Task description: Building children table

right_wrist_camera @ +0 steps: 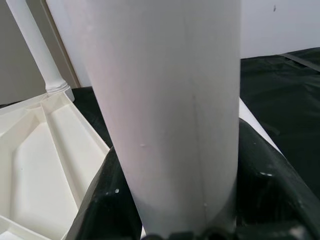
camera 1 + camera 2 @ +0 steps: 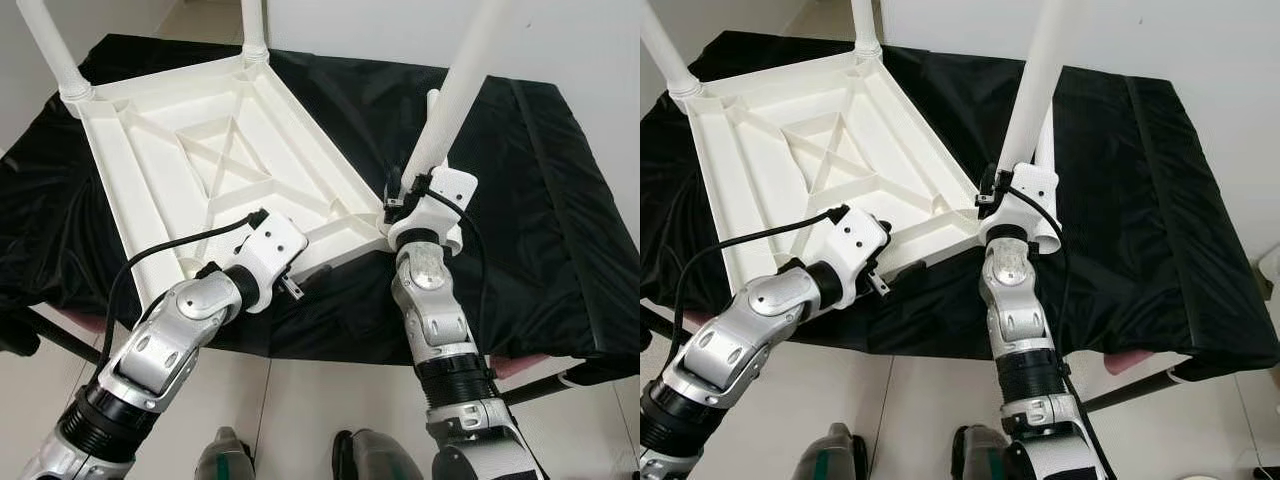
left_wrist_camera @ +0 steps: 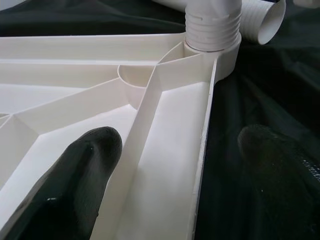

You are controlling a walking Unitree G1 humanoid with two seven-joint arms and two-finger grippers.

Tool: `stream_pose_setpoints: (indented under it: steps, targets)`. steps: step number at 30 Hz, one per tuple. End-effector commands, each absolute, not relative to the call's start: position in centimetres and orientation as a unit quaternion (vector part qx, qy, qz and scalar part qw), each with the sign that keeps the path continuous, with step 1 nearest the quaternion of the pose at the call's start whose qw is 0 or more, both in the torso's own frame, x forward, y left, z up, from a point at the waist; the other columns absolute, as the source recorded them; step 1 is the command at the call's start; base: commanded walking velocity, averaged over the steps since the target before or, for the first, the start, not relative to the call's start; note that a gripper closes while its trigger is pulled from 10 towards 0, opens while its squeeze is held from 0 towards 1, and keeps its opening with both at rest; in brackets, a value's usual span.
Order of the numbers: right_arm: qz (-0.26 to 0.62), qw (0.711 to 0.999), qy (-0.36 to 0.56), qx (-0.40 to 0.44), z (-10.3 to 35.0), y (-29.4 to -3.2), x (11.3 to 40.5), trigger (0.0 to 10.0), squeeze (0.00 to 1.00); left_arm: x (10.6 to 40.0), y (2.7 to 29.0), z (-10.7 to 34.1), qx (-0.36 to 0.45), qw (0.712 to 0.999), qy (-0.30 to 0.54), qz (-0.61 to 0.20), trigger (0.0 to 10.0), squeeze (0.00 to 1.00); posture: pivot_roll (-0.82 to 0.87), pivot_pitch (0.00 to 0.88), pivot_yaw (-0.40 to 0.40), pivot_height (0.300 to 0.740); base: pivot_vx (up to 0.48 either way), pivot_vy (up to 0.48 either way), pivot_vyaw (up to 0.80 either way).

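A plain indoor room, likely a home: bare white walls (image 2: pixel 560 35), a pale tiled floor (image 2: pixel 320 400), and a bench (image 2: pixel 1160 200) draped in black cloth carrying an upturned white plastic children's table (image 2: pixel 210 170).

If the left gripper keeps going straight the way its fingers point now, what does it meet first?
Probably the threaded leg base in the tabletop's corner socket. The left gripper straddles the tabletop's edge wall, which leads straight there; depth is uncertain.

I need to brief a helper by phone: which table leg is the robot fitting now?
On the black cloth lies an upside-down white tabletop. The leg stands at its near right corner, the right gripper shut around it; the two far legs stand untouched.
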State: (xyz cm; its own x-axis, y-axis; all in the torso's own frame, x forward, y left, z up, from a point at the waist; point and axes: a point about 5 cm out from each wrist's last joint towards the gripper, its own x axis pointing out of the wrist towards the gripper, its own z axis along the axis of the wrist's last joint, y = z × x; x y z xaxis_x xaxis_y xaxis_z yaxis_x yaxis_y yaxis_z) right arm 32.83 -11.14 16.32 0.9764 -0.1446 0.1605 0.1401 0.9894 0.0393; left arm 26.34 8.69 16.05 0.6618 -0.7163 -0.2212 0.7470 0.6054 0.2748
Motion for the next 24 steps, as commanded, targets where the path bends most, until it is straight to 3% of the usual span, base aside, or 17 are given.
stream_pose_setpoints:
  steps: [1, 3, 4, 5, 23, 24]
  targets:
    - [-0.101, 0.995, 0.009, 0.011, 12.26, -12.34, 32.38, 10.0, 0.00, 25.98, 8.38, 16.16, 0.172, 0.880, 0.045, -0.441, 10.0, 0.00, -0.01, 0.087, -0.009, 0.740, 0.000, 0.000, 0.00]
    - [-0.101, 0.995, 0.008, 0.014, 12.25, -12.35, 32.40, 10.0, 0.00, 25.96, 8.37, 16.16, 0.171, 0.880, 0.045, -0.441, 10.0, 0.00, -0.01, 0.086, -0.009, 0.740, 0.000, 0.000, 0.00]
    - [-0.101, 0.995, 0.008, 0.015, 12.21, -12.39, 32.44, 10.0, 0.15, 25.95, 8.33, 16.17, 0.171, 0.880, 0.045, -0.441, 10.0, 0.00, -0.01, 0.086, -0.008, 0.740, 0.000, 0.000, 0.00]
    - [-0.101, 0.995, 0.007, 0.021, 12.15, -12.51, 32.45, 10.0, 1.00, 25.91, 8.27, 16.14, 0.170, 0.880, 0.045, -0.442, 10.0, 0.00, -0.01, 0.085, -0.007, 0.740, 0.000, 0.000, 0.00]
    - [-0.059, 0.998, -0.021, 0.029, 12.65, -12.77, 32.82, 10.0, 1.00, 25.88, 7.83, 16.09, 0.166, 0.878, 0.043, -0.447, 10.0, 0.00, -0.02, 0.078, -0.009, 0.740, 0.000, 0.000, 0.00]
    - [-0.047, 0.998, -0.025, 0.027, 12.85, -12.86, 32.89, 10.0, 0.00, 25.87, 7.77, 16.07, 0.166, 0.878, 0.043, -0.448, 10.0, 0.00, -0.02, 0.076, -0.010, 0.740, 0.000, 0.000, 0.00]
